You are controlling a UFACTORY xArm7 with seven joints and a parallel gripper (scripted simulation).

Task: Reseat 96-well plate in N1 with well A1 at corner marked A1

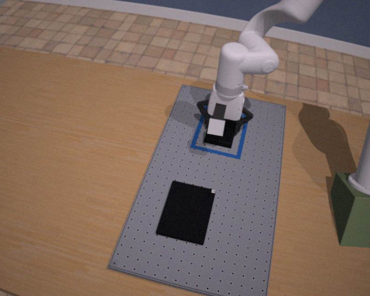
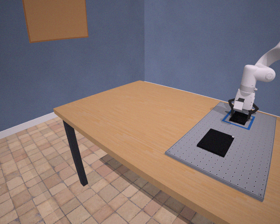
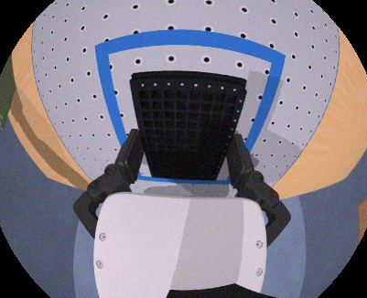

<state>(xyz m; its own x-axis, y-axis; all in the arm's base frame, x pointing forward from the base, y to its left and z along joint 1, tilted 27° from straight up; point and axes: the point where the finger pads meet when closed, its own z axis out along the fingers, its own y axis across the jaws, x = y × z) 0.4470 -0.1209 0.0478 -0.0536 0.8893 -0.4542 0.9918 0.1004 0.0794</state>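
The black 96-well plate point(image 1: 218, 137) lies flat on the deck inside the blue taped outline B1 point(image 1: 215, 151). It also shows in the exterior view point(image 2: 239, 117) and in the wrist view point(image 3: 188, 123), where its well grid faces up. My gripper point(image 3: 186, 141) is low over the plate and open, with one finger on each long side of its near end; I cannot tell whether the fingers still touch it. The black nest N1 point(image 1: 186, 212) stands empty nearer the front of the deck, with a small white A1 mark point(image 1: 213, 191) at its far right corner.
The grey perforated deck point(image 1: 242, 191) lies on a wooden table. The arm's green base block point(image 1: 358, 210) stands at the right, beside the deck. The blue tape also shows in the wrist view point(image 3: 188, 38), ringing the plate.
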